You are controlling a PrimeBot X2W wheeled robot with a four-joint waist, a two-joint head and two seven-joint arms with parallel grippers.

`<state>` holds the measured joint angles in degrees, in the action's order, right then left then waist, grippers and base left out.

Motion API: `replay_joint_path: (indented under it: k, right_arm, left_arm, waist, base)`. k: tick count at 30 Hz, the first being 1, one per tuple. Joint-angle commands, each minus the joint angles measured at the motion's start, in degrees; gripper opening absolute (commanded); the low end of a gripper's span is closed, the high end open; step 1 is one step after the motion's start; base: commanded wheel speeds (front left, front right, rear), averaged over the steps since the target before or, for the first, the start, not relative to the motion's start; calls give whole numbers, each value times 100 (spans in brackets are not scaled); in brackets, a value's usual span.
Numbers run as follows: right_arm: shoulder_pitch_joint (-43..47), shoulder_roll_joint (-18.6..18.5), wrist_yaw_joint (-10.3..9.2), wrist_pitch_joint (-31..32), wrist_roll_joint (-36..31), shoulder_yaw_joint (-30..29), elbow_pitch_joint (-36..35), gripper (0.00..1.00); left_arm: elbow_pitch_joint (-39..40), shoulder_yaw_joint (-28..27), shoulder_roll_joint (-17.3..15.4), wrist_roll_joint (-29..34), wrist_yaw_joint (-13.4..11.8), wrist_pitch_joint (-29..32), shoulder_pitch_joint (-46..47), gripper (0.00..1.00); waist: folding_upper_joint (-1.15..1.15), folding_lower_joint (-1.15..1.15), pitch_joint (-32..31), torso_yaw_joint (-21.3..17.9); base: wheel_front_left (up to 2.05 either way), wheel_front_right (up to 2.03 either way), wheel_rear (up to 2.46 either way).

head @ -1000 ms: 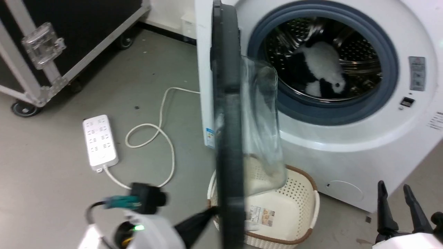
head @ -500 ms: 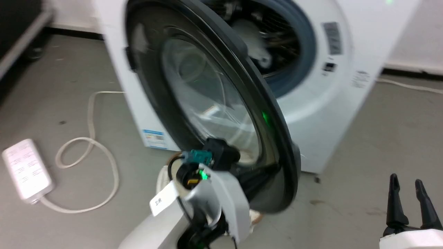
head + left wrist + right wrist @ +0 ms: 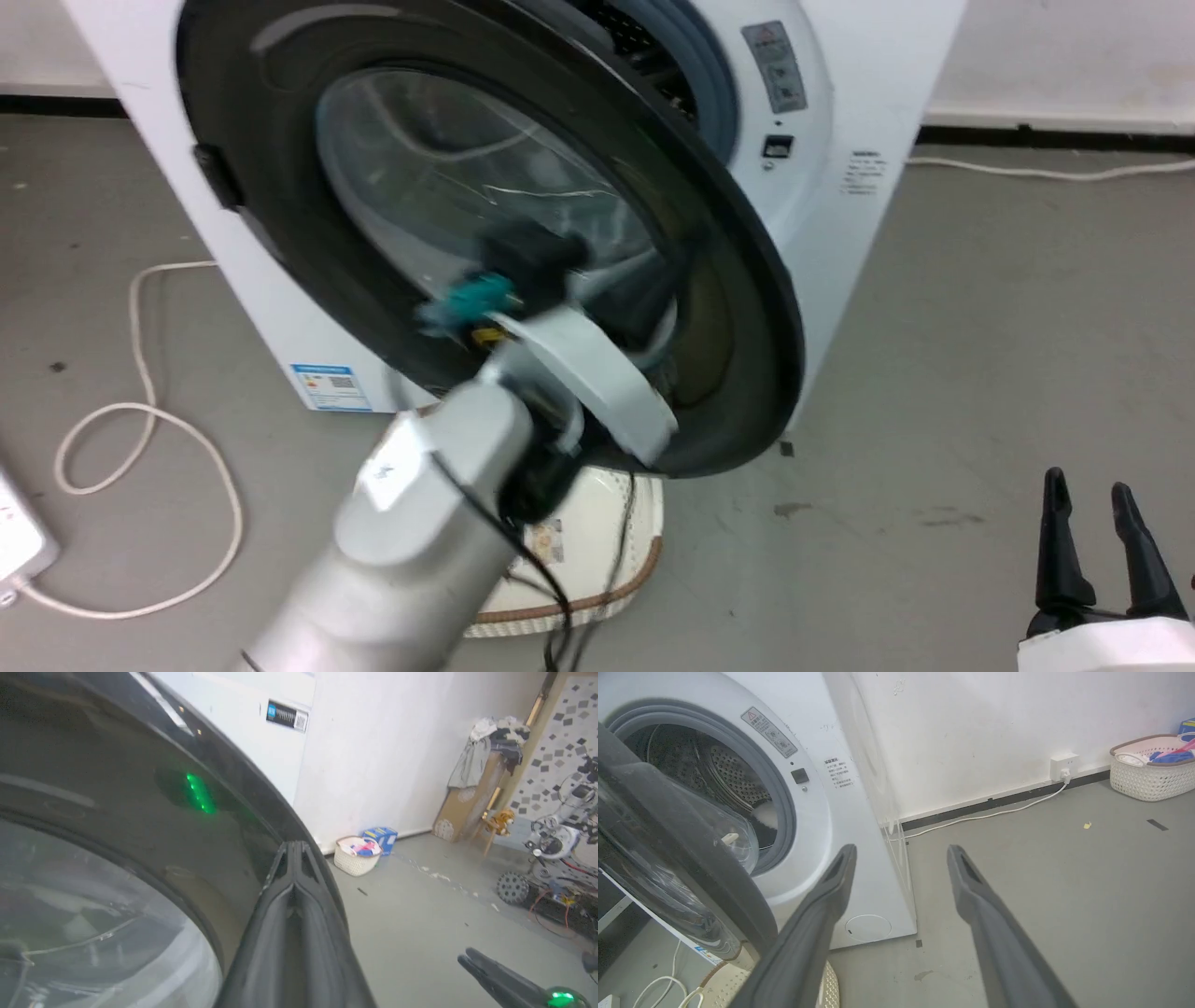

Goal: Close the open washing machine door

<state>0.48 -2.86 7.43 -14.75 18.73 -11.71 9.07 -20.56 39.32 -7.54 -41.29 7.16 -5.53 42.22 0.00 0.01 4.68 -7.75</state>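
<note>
Washing machine door (image 3: 401,168) ajar, our left gripper (image 3: 295,863) on its rim.
We see the door angled out from the washing machine (image 3: 840,84), hinge left, free edge right and nearer us. Left fingers are pressed together against the black rim. A cream laundry basket (image 3: 607,509) sits under the door's lower edge; a white cable (image 3: 140,373) loops at left. Our right gripper (image 3: 1088,485), fingers spread, hovers over open floor (image 3: 934,355) at right.

Left gripper (image 3: 294,850) is lying closed against the door (image 3: 747,280); right gripper (image 3: 1088,483) is hanging open, well right of it.
</note>
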Motion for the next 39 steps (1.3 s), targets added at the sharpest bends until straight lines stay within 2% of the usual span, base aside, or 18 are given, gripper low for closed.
replay_joint_path:
  k: [1,4,8,11,14,17,19,26,27,28,29,39]
  right_arm:
    - [6,-1,6,-24,-8,27,-19,100]
    - [28,-1,6,-25,-30,71,-32,100]
    - [56,-1,6,-25,-29,173,-61,100]
    - [74,-1,6,-25,-19,221,-74,100]
    - [117,-1,6,-25,-18,240,-80,100]
    - [139,-1,6,-25,-17,262,-82,100]
    - [154,-1,6,-25,-13,287,-81,100]
    - [242,-1,6,-25,25,393,-75,100]
    - [249,-1,6,-25,37,399,-74,100]
    - [258,-1,6,-25,49,399,-72,100]
    - [266,-1,6,-25,57,407,-68,100]
    - [256,-1,6,-25,-40,451,-102,100]
  left_arm:
    - [-14,-146,-51,82,-61,-265,121,0]
    - [72,-508,-254,382,-344,-785,219,0]
    - [405,-1038,-713,1090,-878,-938,4,0]
    - [888,-1680,-940,1565,-1325,-943,-544,0]
    - [1214,-2294,-988,1723,-1604,-945,-1285,0]
    - [1406,-2834,-921,1713,-1726,-945,-2025,0]
    - [1435,-3042,-868,1703,-1696,-945,-2477,0]
    - [1075,-3106,-654,1510,-1422,-917,-3631,0]
    - [998,-3065,-648,1487,-1386,-882,-3723,5]
    - [935,-3037,-636,1467,-1367,-861,-3790,42]
    - [878,-3012,-629,1459,-1360,-840,-3839,100]
    - [882,-2979,-643,1640,-1420,-905,-3860,100]
  waist:
    - [0,-1,-115,133]
    - [0,-1,-243,286]
    - [0,-1,-356,429]
    - [0,-1,-405,504]
    - [0,-1,-447,556]
    - [0,-1,-471,582]
    - [0,-1,-486,589]
    - [0,-1,-509,616]
    - [0,-1,-506,624]
    - [0,-1,-506,637]
    - [0,-1,-505,650]
    - [0,-1,-517,665]
  base:
    - [0,0,0]
    - [0,0,0]
    - [0,0,0]
    - [0,0,0]
    - [0,0,0]
    - [0,0,0]
    - [0,0,0]
    - [0,0,0]
    - [0,0,0]
    - [0,0,0]
    - [0,0,0]
    - [0,0,0]
